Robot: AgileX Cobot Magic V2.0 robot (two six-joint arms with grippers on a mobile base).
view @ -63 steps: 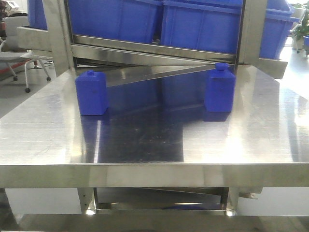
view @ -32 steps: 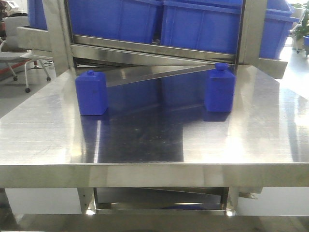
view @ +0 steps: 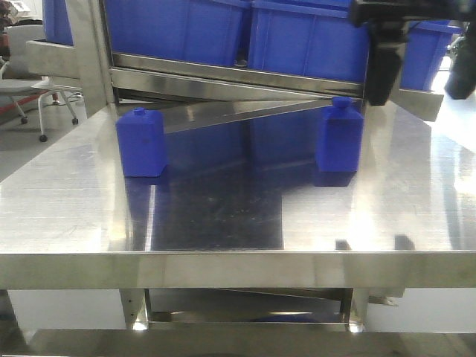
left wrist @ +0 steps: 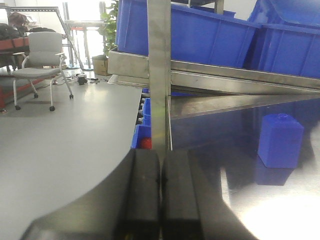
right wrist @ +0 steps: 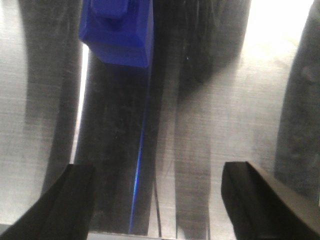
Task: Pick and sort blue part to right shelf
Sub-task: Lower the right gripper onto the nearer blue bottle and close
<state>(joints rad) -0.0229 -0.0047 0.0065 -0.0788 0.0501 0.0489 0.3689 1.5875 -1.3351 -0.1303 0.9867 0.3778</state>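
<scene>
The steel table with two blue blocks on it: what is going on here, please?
The robot's right hand, open wide, hangs in front and to the right of the right blue plastic block with a small cap on the brushed steel table, not touching it. The left hand is shut and holds nothing. The second blue capped block stands alone further left. Neither is on the steel shelf with large blue bins behind.

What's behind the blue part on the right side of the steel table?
Behind the right blue part stands the right shelf, its steel front rail running across with large blue bins above. Whatever lies low directly behind the part is hidden.
</scene>
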